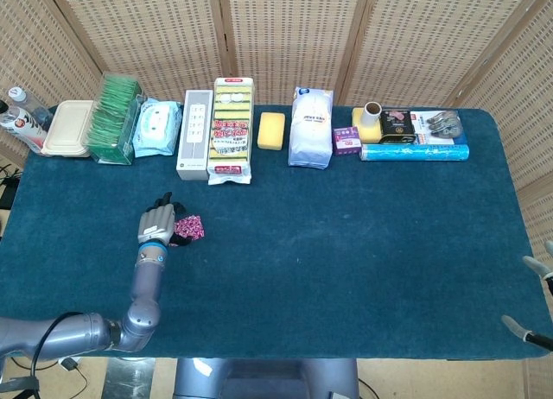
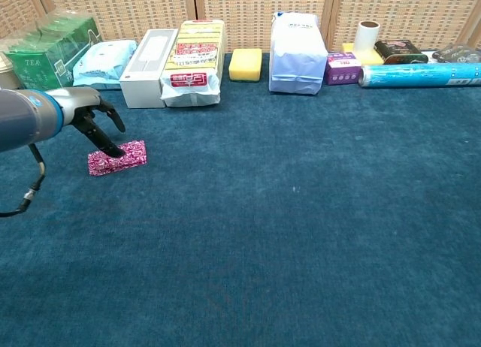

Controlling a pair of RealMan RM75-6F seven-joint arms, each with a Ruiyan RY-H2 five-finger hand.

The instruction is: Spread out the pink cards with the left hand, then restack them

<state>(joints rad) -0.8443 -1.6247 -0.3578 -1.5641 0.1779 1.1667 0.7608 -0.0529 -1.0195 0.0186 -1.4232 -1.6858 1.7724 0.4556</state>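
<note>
**Left hand at the pink card stack**

Toward the left end of the table (image 1: 363, 243), midway between its back and front edges, the pink cards (image 2: 117, 157) are lying as one compact stack on the blue cloth. The left hand (image 2: 96, 122) is reaching over the stack from its left, with dark fingertips (image 2: 113, 149) touching its top near the back edge; the fingers are spreading apart and gripping nothing. In the head view the hand (image 1: 159, 221) is covering the stack's left part, leaving only the right part of the cards (image 1: 191, 227) showing. The cards are still together beneath the fingers. At the table's right front corner the right hand (image 1: 536, 304) is being cut off by the frame edge, so its fingers' state cannot be made out.
</note>
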